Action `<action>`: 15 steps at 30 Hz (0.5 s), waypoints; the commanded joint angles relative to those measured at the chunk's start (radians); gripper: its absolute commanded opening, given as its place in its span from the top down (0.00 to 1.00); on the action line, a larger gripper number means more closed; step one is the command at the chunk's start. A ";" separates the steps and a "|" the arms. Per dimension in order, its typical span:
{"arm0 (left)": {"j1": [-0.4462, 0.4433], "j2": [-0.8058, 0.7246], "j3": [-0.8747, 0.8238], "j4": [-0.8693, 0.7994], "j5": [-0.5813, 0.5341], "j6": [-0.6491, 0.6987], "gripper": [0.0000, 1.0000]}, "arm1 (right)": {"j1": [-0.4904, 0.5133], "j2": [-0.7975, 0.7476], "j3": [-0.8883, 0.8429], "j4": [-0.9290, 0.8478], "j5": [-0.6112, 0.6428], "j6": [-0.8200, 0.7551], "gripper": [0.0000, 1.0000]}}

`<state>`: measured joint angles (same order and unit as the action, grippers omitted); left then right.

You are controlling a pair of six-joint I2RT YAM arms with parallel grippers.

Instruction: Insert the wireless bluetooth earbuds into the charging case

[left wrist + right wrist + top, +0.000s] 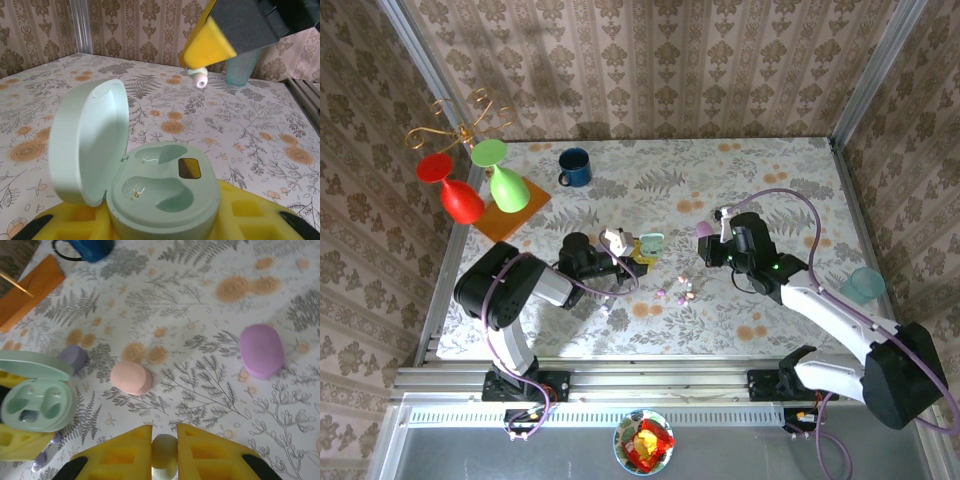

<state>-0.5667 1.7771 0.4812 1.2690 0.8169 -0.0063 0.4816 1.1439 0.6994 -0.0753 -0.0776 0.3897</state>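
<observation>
My right gripper is clenched on one earbud, pinched in the narrow gap between the two yellow pads. On the right wrist camera the bud's long axis runs along that gap, straight away from the wrist, and its rounded end stops just short of the pad tips. On the left wrist camera the same bud hangs under the right gripper's yellow pad, tilted, with its small pinkish tip pointing down at the table. It is a tiny bean of pale greenish-white plastic, smooth and glossy.

My left gripper is closed around the mint case, which sits between its yellow pads with the lid swung open and standing up on the left. Both wells inside are empty. I can see little gold contacts in the near one and a dark square window beside the far one. The held bud is above and beyond the case, well apart from it.

On the table between the arms lie a few loose buds, too small for me to tell how they point. A closed pink case and a closed purple case lie flat below the right wrist. A blue mug stands at the far side.
</observation>
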 commanded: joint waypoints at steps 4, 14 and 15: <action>0.004 0.004 0.019 0.027 0.036 0.012 0.78 | 0.086 0.011 0.103 -0.047 0.060 -0.123 0.83; -0.001 -0.015 0.008 0.027 0.032 0.023 0.78 | 0.193 0.134 0.235 -0.055 0.089 -0.198 0.83; -0.001 -0.018 0.008 0.027 0.031 0.023 0.78 | 0.201 0.146 0.247 -0.059 0.093 -0.205 0.83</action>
<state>-0.5678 1.7771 0.4828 1.2690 0.8268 -0.0055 0.6640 1.2648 0.8997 -0.1116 -0.0257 0.2340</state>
